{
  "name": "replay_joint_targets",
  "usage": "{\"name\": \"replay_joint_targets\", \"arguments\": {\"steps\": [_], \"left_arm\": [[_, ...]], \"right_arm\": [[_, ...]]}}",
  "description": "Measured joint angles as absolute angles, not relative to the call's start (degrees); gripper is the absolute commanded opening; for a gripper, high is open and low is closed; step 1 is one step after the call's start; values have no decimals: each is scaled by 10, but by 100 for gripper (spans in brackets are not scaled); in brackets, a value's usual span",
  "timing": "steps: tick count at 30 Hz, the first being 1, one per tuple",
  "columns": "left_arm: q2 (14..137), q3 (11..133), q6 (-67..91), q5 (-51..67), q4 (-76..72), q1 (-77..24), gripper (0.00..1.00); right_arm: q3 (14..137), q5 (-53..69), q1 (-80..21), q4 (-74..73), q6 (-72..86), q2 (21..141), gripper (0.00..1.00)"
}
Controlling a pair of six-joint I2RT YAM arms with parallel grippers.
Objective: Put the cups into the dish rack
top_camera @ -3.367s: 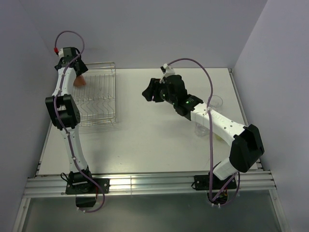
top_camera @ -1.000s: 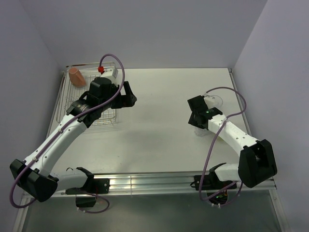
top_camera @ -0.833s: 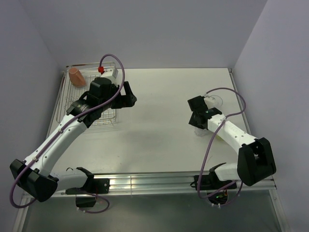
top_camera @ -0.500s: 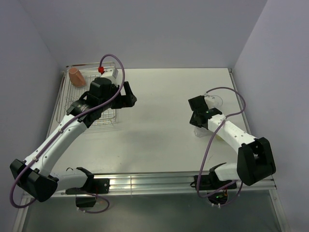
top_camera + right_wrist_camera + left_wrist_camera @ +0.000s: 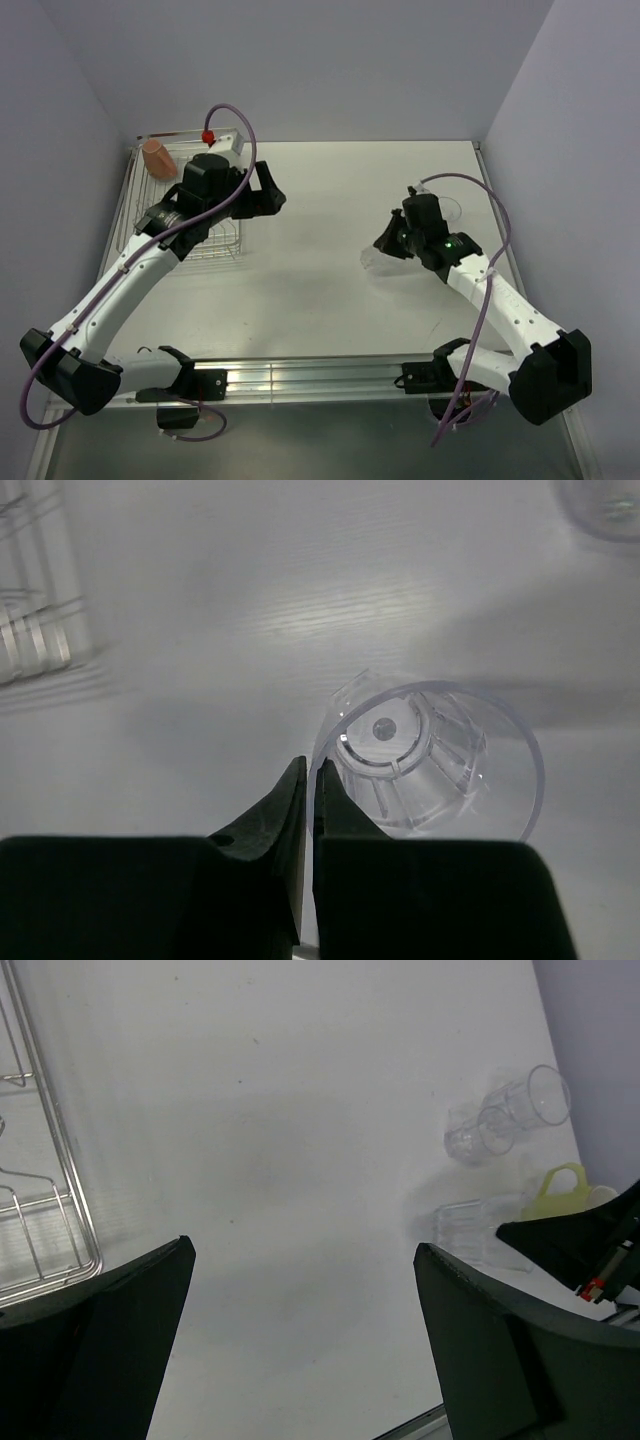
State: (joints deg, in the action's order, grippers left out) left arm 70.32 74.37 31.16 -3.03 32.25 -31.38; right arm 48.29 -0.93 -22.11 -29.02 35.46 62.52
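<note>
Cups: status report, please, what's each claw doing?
Left gripper open, empty. Right gripper shut on clear tumbler, at rim. Orange mug sits in dish rack. Nothing blocking.

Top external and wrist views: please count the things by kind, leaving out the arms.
Terracotta mug: 1
Clear tumbler: 3
Dish rack: 1
Yellow-green handled thing: 1
Total: 6

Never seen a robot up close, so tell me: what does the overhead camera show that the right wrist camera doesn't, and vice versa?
Overhead only: the orange mug in the dish rack, and the left tool, open. Right wrist only: the right tool pinching the clear tumbler by its rim. Both: that tumbler, in the right tool.
</note>
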Motion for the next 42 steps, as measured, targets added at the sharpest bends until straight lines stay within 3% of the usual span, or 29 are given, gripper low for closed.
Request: {"name": "replay_joint_targets", "arguments": {"steps": [6, 14, 22, 31, 42], "left_arm": [[720, 782, 316, 30, 291, -288, 99], [765, 764, 368, 257, 172, -137, 99], [778, 688, 449, 432, -1, -125, 99], [778, 658, 490, 479, -90, -140, 99], [778, 654, 495, 480, -107, -166, 99]], "right_arm": [[557, 149, -227, -197, 392, 699, 0], [639, 305, -227, -14, 501, 775, 0], [653, 403, -227, 218, 677, 846, 0], [653, 431, -228, 361, 789, 865, 0], [653, 440, -234, 432, 842, 877, 0]]}}
